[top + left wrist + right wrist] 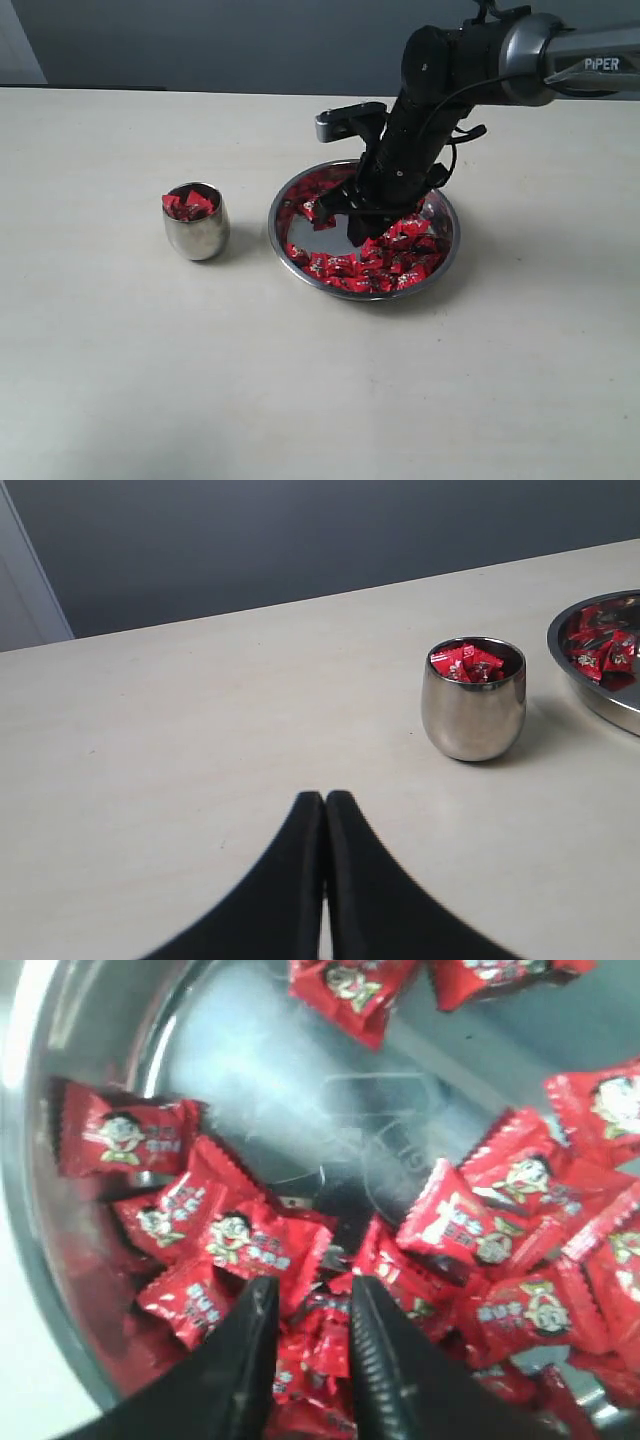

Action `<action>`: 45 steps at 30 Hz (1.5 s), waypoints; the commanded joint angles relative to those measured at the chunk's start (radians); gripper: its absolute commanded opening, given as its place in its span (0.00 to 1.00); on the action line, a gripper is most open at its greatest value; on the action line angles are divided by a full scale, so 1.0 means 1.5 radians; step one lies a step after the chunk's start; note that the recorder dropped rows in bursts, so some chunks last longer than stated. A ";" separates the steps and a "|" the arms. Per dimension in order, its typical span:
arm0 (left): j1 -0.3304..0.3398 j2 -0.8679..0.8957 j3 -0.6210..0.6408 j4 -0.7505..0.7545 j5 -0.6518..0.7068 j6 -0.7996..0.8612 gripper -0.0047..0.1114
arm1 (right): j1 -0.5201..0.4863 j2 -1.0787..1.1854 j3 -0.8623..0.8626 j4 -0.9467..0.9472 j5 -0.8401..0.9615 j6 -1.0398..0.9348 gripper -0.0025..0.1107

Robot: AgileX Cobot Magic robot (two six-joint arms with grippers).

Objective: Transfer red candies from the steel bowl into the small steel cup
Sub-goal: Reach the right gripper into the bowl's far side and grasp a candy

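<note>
The steel bowl (276, 226) sits right of centre and holds many red candies (388, 264), heaped mostly on its near and right sides. My right gripper (345, 222) reaches down into it. In the right wrist view its fingers (312, 1295) stand narrowly apart, over a crumpled red candy (322, 1345) in the pile. The small steel cup (197, 236) stands left of the bowl with a few red candies (188, 204) in its mouth. My left gripper (324, 798) hovers over the table, shut and empty, well short of the cup (473, 715).
Bare pale tabletop lies all around the cup and bowl. A dark wall runs behind the table's far edge. The bowl's rim (600, 705) shows at the edge of the left wrist view. A patch of bare steel floor (300, 1090) shows inside the bowl.
</note>
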 commanded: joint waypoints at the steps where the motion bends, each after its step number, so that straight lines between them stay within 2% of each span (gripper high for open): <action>1: -0.007 -0.003 -0.001 0.000 -0.005 -0.004 0.04 | 0.002 -0.002 0.003 0.096 0.008 -0.103 0.25; 5: -0.007 -0.003 -0.001 0.000 -0.005 -0.004 0.04 | 0.002 0.008 0.003 0.109 0.012 -0.114 0.38; 26: -0.007 -0.003 -0.001 0.000 -0.005 -0.004 0.04 | 0.002 0.064 0.003 0.118 -0.029 -0.113 0.38; 30: -0.007 -0.003 -0.001 0.000 -0.005 -0.004 0.04 | 0.002 0.064 0.003 0.118 -0.043 -0.112 0.25; 34: -0.007 -0.003 -0.001 0.000 -0.005 -0.004 0.04 | 0.002 0.064 0.003 0.118 -0.051 -0.112 0.03; 45: -0.007 -0.003 -0.001 0.000 -0.005 -0.004 0.04 | 0.002 0.049 0.003 0.115 -0.054 -0.112 0.02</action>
